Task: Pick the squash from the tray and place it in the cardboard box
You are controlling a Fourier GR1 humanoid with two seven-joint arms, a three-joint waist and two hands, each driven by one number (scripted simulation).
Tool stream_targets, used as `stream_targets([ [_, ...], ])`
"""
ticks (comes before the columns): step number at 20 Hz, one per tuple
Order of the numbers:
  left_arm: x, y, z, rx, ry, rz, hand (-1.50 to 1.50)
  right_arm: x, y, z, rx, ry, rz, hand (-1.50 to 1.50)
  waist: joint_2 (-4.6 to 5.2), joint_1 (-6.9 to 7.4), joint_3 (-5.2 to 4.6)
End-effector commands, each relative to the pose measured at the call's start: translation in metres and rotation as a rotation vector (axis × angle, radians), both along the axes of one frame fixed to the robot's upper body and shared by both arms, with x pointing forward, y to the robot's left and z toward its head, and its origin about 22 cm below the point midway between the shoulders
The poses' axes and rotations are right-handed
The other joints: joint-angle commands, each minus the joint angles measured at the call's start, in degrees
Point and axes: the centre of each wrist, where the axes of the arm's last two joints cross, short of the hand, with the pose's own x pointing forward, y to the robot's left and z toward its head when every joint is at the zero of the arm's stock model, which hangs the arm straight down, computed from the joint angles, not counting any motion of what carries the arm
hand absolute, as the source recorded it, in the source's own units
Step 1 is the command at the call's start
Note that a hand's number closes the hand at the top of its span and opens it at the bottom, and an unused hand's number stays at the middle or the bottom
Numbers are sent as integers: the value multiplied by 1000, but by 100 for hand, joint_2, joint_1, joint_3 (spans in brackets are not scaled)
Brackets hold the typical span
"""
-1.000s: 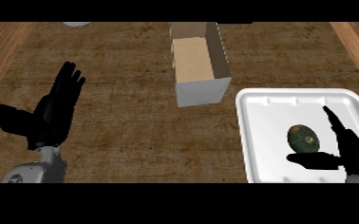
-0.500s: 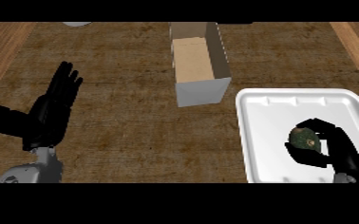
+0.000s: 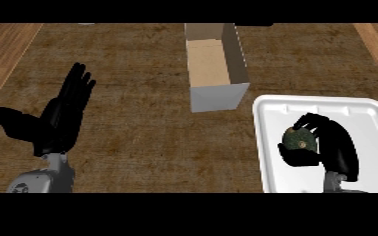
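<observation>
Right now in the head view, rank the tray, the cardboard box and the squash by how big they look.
1. Tray, largest, though its right and lower edges are cut off.
2. Cardboard box; it lies farther away, so its true size against the tray is unsure.
3. Squash, clearly smallest, partly hidden by the right hand.

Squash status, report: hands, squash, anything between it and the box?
Right hand curled round squash, over the tray. Left hand open, resting at left. Cardboard box open; nothing in the way.

A dark brown wood-grained counter top (image 3: 140, 55) fills the view, edged by lighter wood strips (image 3: 16, 42).
</observation>
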Motion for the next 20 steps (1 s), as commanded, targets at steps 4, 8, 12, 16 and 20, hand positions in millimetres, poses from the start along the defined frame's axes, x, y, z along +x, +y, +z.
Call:
stream_targets([
  [4,12,-29,11,10,-40,-149,0,36,138,35,-164,-89,368,150,191,1116,-83],
  [8,14,-37,7,17,-20,-196,0,49,190,62,-301,-140,427,150,162,1239,-65],
  [12,21,-53,12,2,-32,-224,0,59,227,87,-417,-174,450,150,174,1274,-41],
  [16,22,-48,12,19,-35,-225,0,70,245,125,-340,-286,324,150,130,1292,-14],
  [20,26,-55,14,8,-33,-213,0,77,264,155,-331,-356,177,150,96,1186,-23],
])
